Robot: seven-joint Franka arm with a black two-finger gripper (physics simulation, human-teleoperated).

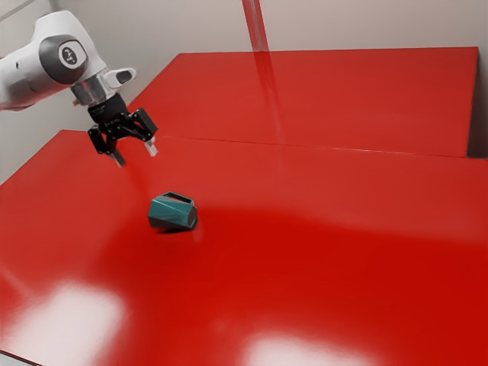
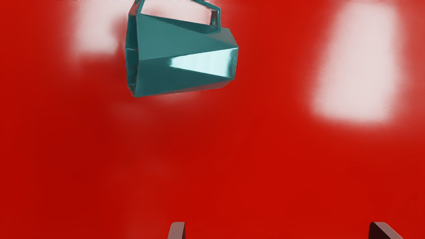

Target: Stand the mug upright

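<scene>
My one gripper [image 1: 136,158] hangs above the table, its two fingers [image 2: 177,230] spread well apart, with nothing pinched between them. Reading the exterior view as a clock face, my single arm [image 1: 57,61] comes in from about eleven o'clock of the gripper.

One teal mug [image 1: 172,213] lies on its side, near five o'clock from my fingertips in that view and apart from them. It has many flat facets, one open mouth [image 2: 132,54] and one handle [image 2: 215,20]. In my wrist view the handle stands out from the side of the body facing away from my fingers, and one bright highlight crosses a facet.

Beneath the mug is the nearer of two red table sections [image 1: 343,252], glossy, with two pale glare patches in the exterior view: one toward between seven and eight o'clock of the mug, one between four and five. The second, farther section [image 1: 366,99] lies toward two o'clock, past one thin seam. Beyond, toward one o'clock, one red strip [image 1: 254,23] stands against a pale wall [image 1: 366,23].
</scene>
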